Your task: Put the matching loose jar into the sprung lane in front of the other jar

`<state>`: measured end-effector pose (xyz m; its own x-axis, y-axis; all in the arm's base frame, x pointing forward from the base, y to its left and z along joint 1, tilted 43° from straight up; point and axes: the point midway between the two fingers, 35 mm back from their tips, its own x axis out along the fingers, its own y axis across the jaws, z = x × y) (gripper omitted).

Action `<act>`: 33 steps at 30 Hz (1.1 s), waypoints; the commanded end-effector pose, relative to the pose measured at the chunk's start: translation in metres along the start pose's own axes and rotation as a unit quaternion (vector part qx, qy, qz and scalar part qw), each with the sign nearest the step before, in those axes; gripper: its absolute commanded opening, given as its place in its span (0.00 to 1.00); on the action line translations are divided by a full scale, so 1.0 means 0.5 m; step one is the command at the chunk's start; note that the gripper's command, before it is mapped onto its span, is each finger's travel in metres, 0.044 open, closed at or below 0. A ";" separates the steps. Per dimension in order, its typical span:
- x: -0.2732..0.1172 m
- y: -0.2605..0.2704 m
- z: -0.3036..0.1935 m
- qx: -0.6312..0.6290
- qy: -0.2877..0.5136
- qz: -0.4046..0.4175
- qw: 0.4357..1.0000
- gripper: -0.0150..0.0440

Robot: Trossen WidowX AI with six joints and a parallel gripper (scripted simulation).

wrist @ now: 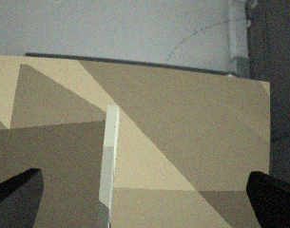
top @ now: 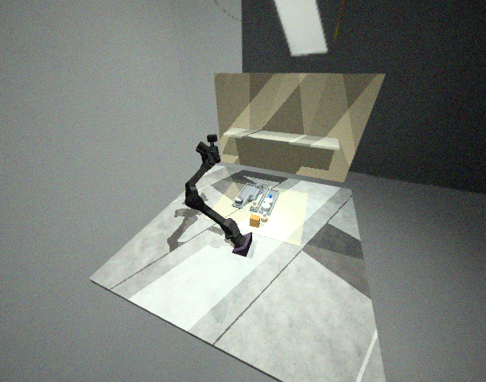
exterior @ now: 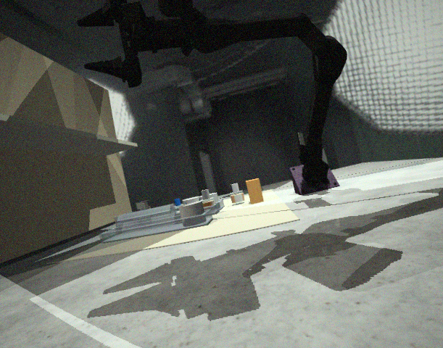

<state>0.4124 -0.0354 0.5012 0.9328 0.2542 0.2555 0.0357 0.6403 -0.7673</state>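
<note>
My gripper [exterior: 83,45] [wrist: 150,182] is open and empty, high above the table and facing the backboard. A small loose jar [top: 264,218] [exterior: 237,197] with a pale narrow top and an orange-brown band stands in front of the lanes. A similar small jar [top: 254,204] [exterior: 207,204] stands at the front of the middle lane. A wide pale jar [top: 239,200] [exterior: 192,212] stands at the front of the left lane [top: 248,190]. Wide white jars [top: 266,205] and a blue piece [top: 270,196] [exterior: 177,201] are at the right lane. The pusher plate and spring are too small to make out.
An orange block [top: 254,220] [exterior: 254,191] stands beside the loose jar. A tan backboard [top: 284,99] [exterior: 45,168] [wrist: 192,123] with a white shelf [top: 284,138] [wrist: 108,157] rises behind the lanes. The lanes stand on a cream mat [top: 294,230] [exterior: 266,215].
</note>
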 end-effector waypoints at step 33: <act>-0.555 0.560 -0.612 0.565 0.576 0.371 0.459 1.00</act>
<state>0.3126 -0.1612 0.0537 0.2614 0.4297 -0.8643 -0.1845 0.9012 0.3923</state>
